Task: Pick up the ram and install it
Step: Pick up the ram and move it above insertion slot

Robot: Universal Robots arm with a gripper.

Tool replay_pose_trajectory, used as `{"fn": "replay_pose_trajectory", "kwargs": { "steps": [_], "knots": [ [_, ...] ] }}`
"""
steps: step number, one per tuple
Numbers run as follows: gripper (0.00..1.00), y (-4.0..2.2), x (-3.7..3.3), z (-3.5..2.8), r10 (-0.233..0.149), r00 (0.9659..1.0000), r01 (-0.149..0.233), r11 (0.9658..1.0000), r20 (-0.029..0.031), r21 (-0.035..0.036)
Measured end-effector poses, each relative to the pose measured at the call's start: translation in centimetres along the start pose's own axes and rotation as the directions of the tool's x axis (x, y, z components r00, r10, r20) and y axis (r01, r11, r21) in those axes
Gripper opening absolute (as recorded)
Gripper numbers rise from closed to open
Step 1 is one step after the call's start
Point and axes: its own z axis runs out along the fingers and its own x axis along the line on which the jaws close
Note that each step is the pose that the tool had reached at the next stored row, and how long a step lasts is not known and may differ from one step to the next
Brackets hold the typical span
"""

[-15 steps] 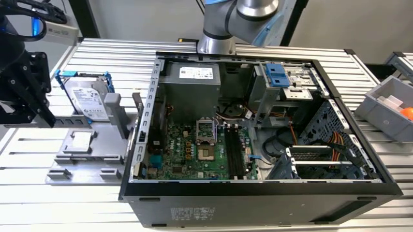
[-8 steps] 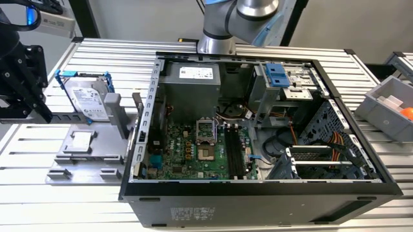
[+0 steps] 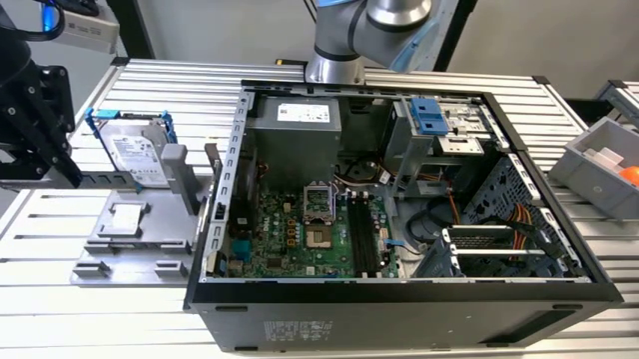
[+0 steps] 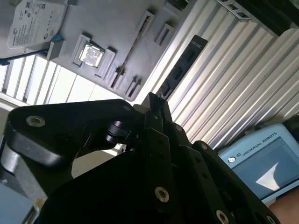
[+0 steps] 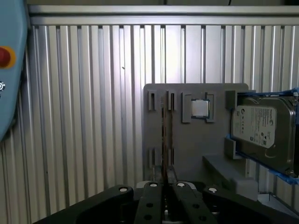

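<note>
We look down past the end effector [image 5: 167, 183], its fingers pressed almost together and pinching the ram. It hangs above a gray tray [image 5: 196, 144] on the ribbed metal tabletop [image 5: 84, 116]. The ram [image 5: 163, 140] hangs from the fingers above the tray, seen edge-on as a narrow dark line. Its long axis runs parallel to the tabletop's ribs, in line with the end effector. A processor chip [image 5: 200, 108] and a hard drive [image 5: 261, 128] sit in the tray. In the exterior view, an open computer case [image 3: 399, 299] stands just beside the tray.
</note>
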Motion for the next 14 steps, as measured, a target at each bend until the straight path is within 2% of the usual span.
{"fn": "replay_pose_trajectory", "kwargs": {
  "steps": [8,14],
  "knots": [
    [0.0,-1.67,-0.04,0.04,0.0,1.0,0.0,0.9999,-0.0003,-0.0107],
    [0.0,-2.73,-0.08,0.07,0.0,1.0,0.0,0.9999,-0.0003,-0.0141]
  ]
}}
